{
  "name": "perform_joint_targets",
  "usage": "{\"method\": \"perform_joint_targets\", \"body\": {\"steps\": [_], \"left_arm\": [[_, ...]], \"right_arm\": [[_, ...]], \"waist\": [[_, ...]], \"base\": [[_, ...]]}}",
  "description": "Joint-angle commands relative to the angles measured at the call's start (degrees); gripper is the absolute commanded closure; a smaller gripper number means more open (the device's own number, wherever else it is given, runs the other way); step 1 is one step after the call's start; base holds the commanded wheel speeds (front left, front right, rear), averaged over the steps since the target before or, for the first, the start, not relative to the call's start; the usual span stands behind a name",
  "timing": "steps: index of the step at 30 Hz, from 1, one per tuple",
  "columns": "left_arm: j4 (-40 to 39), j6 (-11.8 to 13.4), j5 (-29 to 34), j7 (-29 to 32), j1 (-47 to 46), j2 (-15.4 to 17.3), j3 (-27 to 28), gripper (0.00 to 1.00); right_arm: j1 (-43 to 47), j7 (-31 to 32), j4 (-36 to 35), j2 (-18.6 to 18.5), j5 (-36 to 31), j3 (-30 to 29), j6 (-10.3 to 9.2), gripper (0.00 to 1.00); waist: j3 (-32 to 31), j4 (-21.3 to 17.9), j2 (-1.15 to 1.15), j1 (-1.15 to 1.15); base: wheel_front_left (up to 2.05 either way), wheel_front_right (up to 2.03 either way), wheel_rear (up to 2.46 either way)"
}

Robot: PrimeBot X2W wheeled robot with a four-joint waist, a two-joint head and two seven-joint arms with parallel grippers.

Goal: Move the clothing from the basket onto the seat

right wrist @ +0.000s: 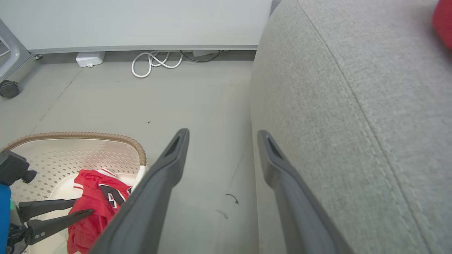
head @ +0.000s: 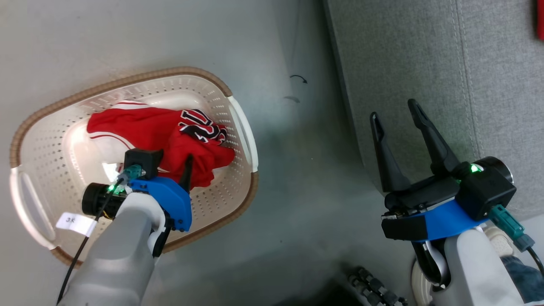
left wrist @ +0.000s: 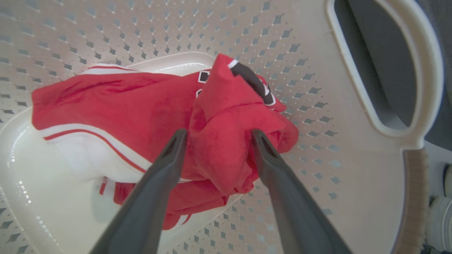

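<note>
The basket [head: 238, 127] stands on the floor at the left, with red clothing [head: 144, 127] bearing black-and-white lettering bunched inside. My left gripper [head: 180, 163] reaches down into it. In the left wrist view the left gripper [left wrist: 218, 134] is open, its fingers straddling a raised fold of the clothing [left wrist: 226, 141]. My right gripper [head: 395, 114] hangs open and empty by the front edge of the grey seat [head: 425, 63]; the right wrist view shows this gripper [right wrist: 222, 133] beside the seat [right wrist: 353, 106]. A patch of red cloth [head: 539, 21] lies on the seat at the frame's edge.
Bare grey floor separates basket and seat, with a small dark mark [head: 298, 79] on it. A coiled white cable [right wrist: 155, 63] and a white box [right wrist: 90, 58] lie along the far wall, and a caster [right wrist: 9, 89] is at the left. My base's wheel [head: 374, 289] shows at the bottom.
</note>
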Motion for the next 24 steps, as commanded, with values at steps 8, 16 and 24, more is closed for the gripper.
{"method": "perform_joint_targets", "body": {"steps": [8, 16, 24], "left_arm": [[4.3, 0.0, -1.6, 2.6, -3.8, -0.7, -0.9, 0.24], [4.7, 0.0, -2.8, 2.1, -4.5, -1.1, -2.6, 1.0], [4.2, 0.0, -4.4, 1.4, -4.9, -0.8, -4.2, 1.0]], "right_arm": [[0.8, -0.8, -0.8, 0.0, 0.2, -0.1, 0.03, 0.0], [-0.2, -1.1, -0.5, 0.0, 0.6, 0.8, 0.02, 0.0], [-1.1, -1.2, 0.0, 0.0, 0.3, 1.1, 0.02, 0.0]], "waist": [[1.8, -0.7, 0.0, -0.01], [2.0, -0.5, 0.0, -0.01], [2.1, -0.3, 0.0, -0.01]], "base": [[0.0, 0.0, 0.0], [0.0, 0.0, 0.0], [0.0, 0.0, 0.0]]}}
